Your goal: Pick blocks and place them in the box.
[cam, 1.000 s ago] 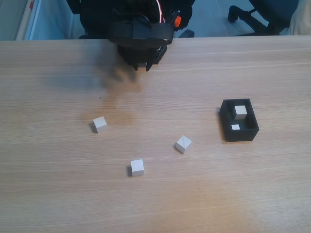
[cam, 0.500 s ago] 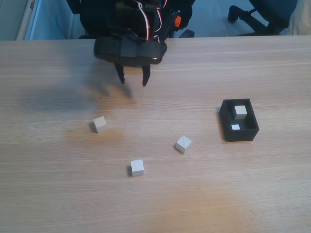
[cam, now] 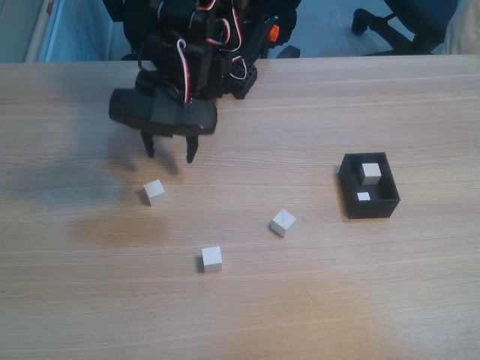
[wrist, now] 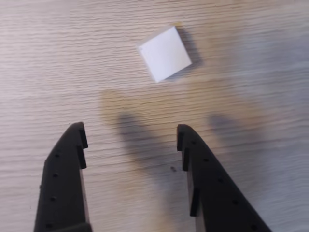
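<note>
Movement: since the earlier frames my claw (cam: 169,155) had swung from the desk's far edge toward its left side and come lower, and its fingers (wrist: 72,145) had spread.
Claw: jaws stood wide and held nothing, just short of the nearest block (cam: 154,192).
Desk (cam: 315,315): pale wood grain, shadowed under the arm; grey floor and a chair base (cam: 390,22) lay past the far edge.
Blocks: two more (cam: 211,258) (cam: 283,222) sat apart near the desk's middle.
Box (cam: 367,206): near the right edge, one cube (cam: 370,172) inside.
Room: I saw bare wood along the near edge and both near corners.
</note>
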`<state>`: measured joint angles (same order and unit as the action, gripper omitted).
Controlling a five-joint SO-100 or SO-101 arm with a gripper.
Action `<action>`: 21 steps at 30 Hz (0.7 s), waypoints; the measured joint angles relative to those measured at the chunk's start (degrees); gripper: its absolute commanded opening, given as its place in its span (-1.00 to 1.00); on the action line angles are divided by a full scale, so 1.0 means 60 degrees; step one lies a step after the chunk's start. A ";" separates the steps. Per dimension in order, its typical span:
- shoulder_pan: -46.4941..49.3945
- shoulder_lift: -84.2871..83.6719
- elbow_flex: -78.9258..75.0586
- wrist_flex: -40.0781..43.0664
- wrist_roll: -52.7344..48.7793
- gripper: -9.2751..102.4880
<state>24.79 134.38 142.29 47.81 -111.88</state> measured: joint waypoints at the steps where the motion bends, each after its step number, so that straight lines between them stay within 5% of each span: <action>1: 0.0117 -0.0205 -0.0073 -0.0059 -0.0293 -0.47; 21: 0.0718 -0.3237 -0.1538 -0.1157 -0.2739 -0.45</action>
<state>29.09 114.96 133.07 40.87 -128.32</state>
